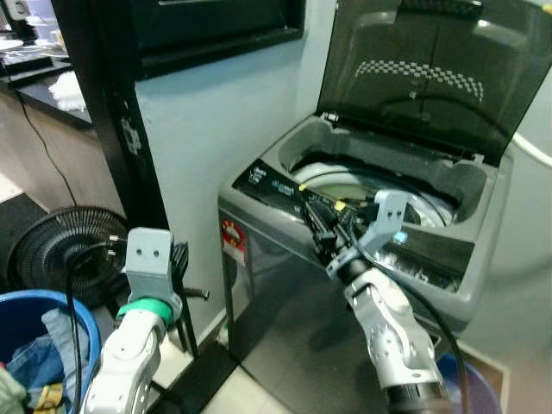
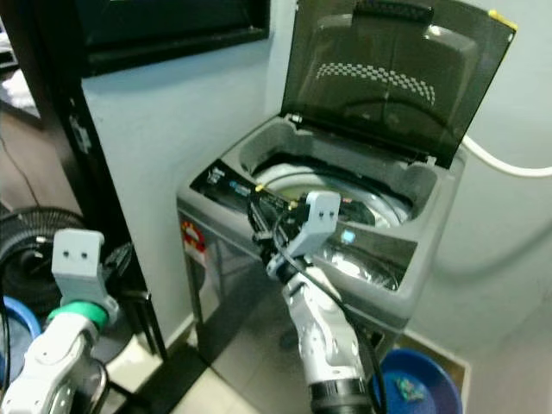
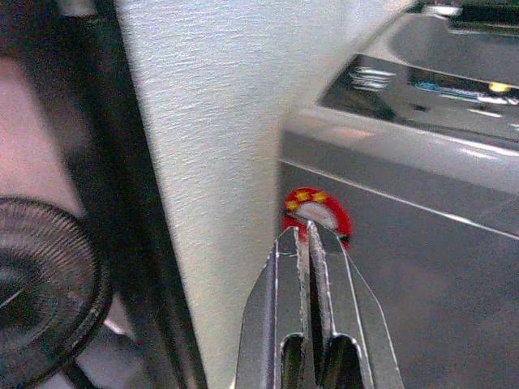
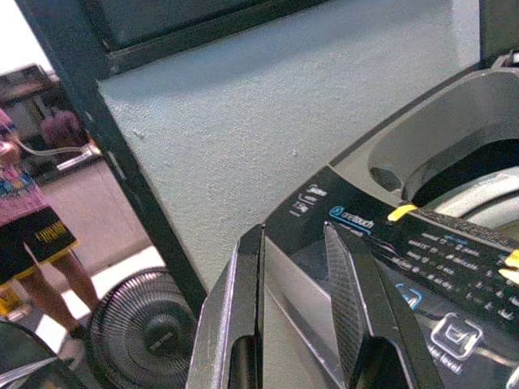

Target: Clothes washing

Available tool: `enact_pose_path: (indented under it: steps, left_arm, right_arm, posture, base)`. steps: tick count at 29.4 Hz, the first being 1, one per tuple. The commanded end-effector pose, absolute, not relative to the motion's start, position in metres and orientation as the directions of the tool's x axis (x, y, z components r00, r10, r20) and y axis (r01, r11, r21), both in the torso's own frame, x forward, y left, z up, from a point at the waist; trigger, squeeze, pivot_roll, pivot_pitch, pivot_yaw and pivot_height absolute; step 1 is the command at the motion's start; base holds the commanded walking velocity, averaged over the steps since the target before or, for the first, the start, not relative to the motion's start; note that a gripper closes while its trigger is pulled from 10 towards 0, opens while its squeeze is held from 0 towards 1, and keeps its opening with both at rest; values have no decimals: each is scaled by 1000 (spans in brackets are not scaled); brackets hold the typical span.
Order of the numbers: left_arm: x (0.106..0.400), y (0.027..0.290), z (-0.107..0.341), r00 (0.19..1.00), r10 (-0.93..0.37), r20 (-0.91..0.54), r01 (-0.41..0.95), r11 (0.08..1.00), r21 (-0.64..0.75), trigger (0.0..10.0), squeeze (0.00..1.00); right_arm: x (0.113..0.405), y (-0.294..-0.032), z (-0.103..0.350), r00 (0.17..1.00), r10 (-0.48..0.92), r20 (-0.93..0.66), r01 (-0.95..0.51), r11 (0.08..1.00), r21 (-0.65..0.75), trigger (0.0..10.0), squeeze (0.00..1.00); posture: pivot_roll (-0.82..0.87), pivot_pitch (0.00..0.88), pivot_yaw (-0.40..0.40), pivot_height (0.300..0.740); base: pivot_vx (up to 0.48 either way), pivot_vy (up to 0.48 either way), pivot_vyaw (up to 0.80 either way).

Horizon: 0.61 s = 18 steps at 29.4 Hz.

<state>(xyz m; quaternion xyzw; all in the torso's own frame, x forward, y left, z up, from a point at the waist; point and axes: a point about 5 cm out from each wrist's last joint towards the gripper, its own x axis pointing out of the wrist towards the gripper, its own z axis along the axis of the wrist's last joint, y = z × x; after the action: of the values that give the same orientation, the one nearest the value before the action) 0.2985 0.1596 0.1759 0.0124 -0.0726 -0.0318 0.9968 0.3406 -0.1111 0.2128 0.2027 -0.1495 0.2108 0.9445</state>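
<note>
— Washing machine [image 1: 345, 285], where does it stand?

— Against a pale blue wall [image 1: 216, 112]; it is a grey top-loader with its dark tinted lid [image 1: 431, 69] raised upright at the back; the steel drum [image 2: 345, 194] shows through the opening, and a black control panel [image 1: 276, 185] runs along the front rim; a red round sticker [image 3: 316, 212] sits on its front face near the top corner.

— And the robot's arms?

— The right tool [image 1: 323, 233] is raised over the front rim at the control panel; in its wrist view its two black fingers [image 4: 349, 300] stand apart with nothing between them, one either side of the panel's edge; the left tool [image 3: 308, 267] is held low, beside the machine's front and pointing at the red sticker; its fingers are pressed together, gripping nothing.

— What else is around?

— A black floor fan [image 1: 65, 250] stands to the left by a dark frame post [image 1: 112, 112]; a blue basket [image 1: 47, 345] holding clothes sits at the lower left; a blue bucket [image 2: 414, 384] is on the floor at the machine's right; a person [image 4: 32, 227] in patterned clothing is standing far off in the right wrist view.
</note>
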Motion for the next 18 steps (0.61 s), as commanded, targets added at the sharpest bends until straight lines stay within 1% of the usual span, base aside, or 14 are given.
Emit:
enact_pose_path:
  steps: [1,2,4,6,9,11,13,18]
  left_arm:
    - [296,166,171,991,-46,127,41,998,42,10000,0]
    - [296,166,171,991,-46,127,41,998,42,10000,0]
    - [291,166,169,990,-67,123,61,997,57,10000,0]
    - [291,166,169,990,-67,123,61,997,57,10000,0]
    - [279,173,158,995,-34,89,30,999,44,10000,0]
    - [279,174,156,996,-29,83,25,999,44,10000,0]
    - [273,181,148,997,-8,74,4,999,48,10000,0]
    - [268,182,140,999,-16,51,14,999,36,10000,0]
  right_arm:
    - [341,-102,211,859,372,351,-486,806,337,10000,0]
    - [341,-102,211,859,372,351,-486,806,337,10000,0]
    - [338,-98,206,842,421,336,-522,793,313,10000,0]
    - [338,-98,206,842,421,336,-522,793,313,10000,0]
    - [334,-90,196,813,500,298,-570,786,238,10000,0]
    - [333,-90,195,811,506,293,-573,786,231,10000,0]
    - [332,-92,183,827,499,259,-552,807,210,10000,0]
    - [332,-95,178,843,478,247,-529,820,219,10000,0]
  posture:
    - [15,0,-12,740]
    - [15,0,-12,740]
    - [16,0,-13,740]
    - [16,0,-13,740]
    - [15,0,-11,740]
    - [15,0,-11,740]
    - [21,0,-21,740]
    - [16,1,-18,740]
  base:
    - [0,0,794]
    - [0,0,794]
    - [0,0,794]
    - [0,0,794]
    - [0,0,794]
    - [0,0,794]
    - [0,0,794]
    - [0,0,789]
